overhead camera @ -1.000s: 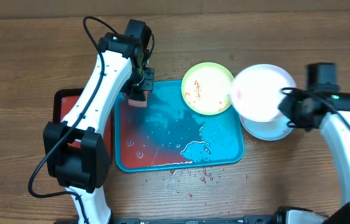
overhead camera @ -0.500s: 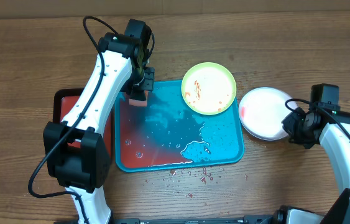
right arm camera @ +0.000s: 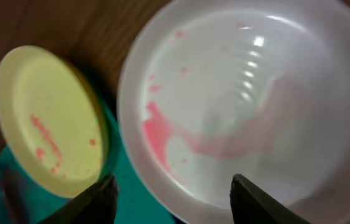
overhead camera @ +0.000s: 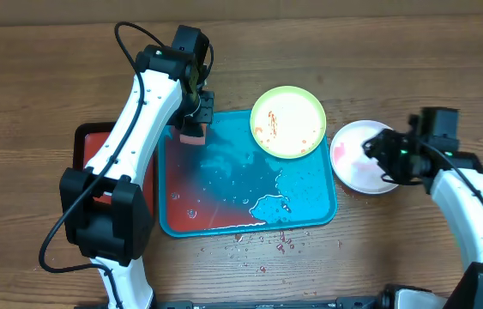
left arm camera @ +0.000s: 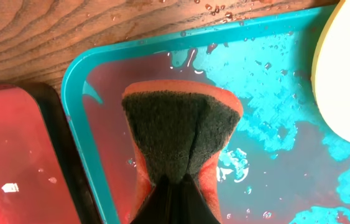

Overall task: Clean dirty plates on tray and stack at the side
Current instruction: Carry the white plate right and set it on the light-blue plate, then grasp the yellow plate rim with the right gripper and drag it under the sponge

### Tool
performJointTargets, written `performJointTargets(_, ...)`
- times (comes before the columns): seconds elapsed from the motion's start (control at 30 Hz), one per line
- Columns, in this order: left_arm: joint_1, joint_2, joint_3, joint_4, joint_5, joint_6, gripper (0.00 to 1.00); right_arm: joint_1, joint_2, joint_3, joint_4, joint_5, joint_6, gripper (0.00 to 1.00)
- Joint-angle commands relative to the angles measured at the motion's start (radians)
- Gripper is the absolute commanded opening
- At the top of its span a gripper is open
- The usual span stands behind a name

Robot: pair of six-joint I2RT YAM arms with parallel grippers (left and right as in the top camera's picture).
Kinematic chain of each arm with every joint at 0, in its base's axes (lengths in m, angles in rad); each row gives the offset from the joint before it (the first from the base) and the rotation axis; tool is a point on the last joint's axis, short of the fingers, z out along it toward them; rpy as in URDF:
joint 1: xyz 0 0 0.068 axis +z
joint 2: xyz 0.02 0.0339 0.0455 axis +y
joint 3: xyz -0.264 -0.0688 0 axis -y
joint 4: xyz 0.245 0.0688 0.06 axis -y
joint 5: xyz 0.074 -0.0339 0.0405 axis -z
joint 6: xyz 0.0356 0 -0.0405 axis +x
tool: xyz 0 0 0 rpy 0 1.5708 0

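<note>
Overhead, risk: the yellow-green plate point(overhead camera: 288, 122) overhangs the upper-right corner of the tray point(overhead camera: 215, 172). A push on its outer edge would probably tip or slide it off.
Overhead, plate and claw: the white plate point(overhead camera: 351, 159) lies on another plate just right of the tray, with the right gripper point(overhead camera: 377, 151) above its right half.
Left wrist, risk: the tray floor is wet, so a scrubbed plate may skate.
Left wrist, plate and claw: the left gripper point(left arm camera: 175, 196) is clamped on the sponge point(left arm camera: 181, 127) at the tray's upper-left corner. The yellow-green plate is well to its right, and the dark red tray point(left arm camera: 13, 155) is beside the tray's left rim.
Right wrist, risk: a low finger could catch the white plate's rim and drag it. Its pink smear suggests it is not yet clean.
Right wrist, plate and claw: the jaws are spread and hold nothing, with the white plate directly beneath.
</note>
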Motion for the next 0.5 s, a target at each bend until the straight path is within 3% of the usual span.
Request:
performJointTargets(0.0, 0.003, 0.006, 0.019, 0.004, 0.019, -0.029, 0.04, 0.112, -0.002, 0.007, 0.035, -0.021, -0.026, 0.59)
performJointTargets(0.2, 0.003, 0.006, 0.019, 0.003, 0.019, -0.03, 0.04, 0.298, 0.042, 0.007, 0.056, 0.214, 0.208, 0.56)
performJointTargets(0.47, 0.003, 0.006, 0.019, 0.003, 0.02, -0.041, 0.04, 0.389, 0.194, 0.013, 0.18, 0.206, 0.305, 0.48)
